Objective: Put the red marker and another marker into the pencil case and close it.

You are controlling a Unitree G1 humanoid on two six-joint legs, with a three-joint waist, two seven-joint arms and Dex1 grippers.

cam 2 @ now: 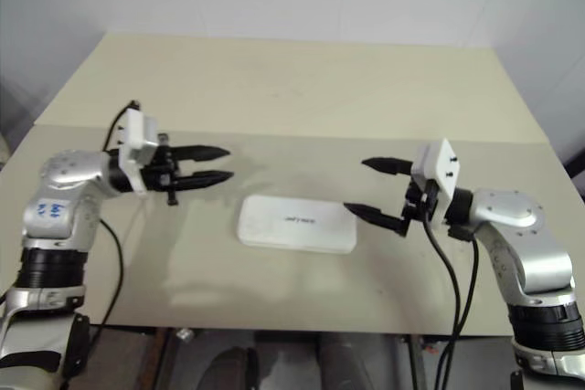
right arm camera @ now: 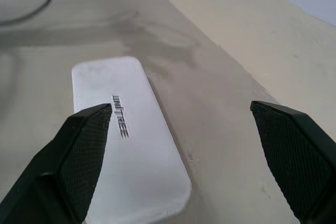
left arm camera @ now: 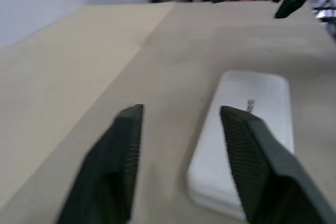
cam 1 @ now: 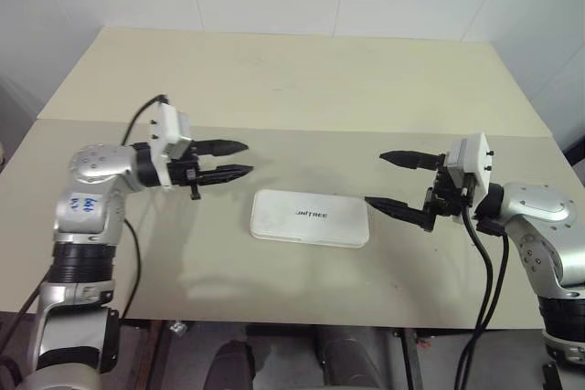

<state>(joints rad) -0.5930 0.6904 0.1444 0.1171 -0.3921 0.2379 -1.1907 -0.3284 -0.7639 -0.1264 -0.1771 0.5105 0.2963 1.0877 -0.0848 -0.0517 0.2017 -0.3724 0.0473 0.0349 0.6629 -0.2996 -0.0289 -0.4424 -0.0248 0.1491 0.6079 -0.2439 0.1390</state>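
Pencil case: white rectangular plastic pencil case with rounded corners, lying flat on the table with its lid down, near the front edge, between the two arms.
Writing on the case: the lid carries one line of dark print, "UNITREE", clearest in the right wrist view; it is the only readable wording on the case.
Markers: neither the red marker nor the light-green one can be seen on the table; with the lid down, what is inside the case cannot be told.
Left gripper: the left gripper hangs above the table just to the left of the case, pointing level toward the right arm; its two black fingers stand a little apart with nothing between them, clear of the case.
Right gripper: the right gripper hangs just beside the case's right end, pointing toward the left arm; its black fingers are spread wide and hold nothing.
Left forearm label: a small white sticker bears blue handwriting that cannot be read.
Table: beige, light wooden table, with a seam running across it behind the grippers.
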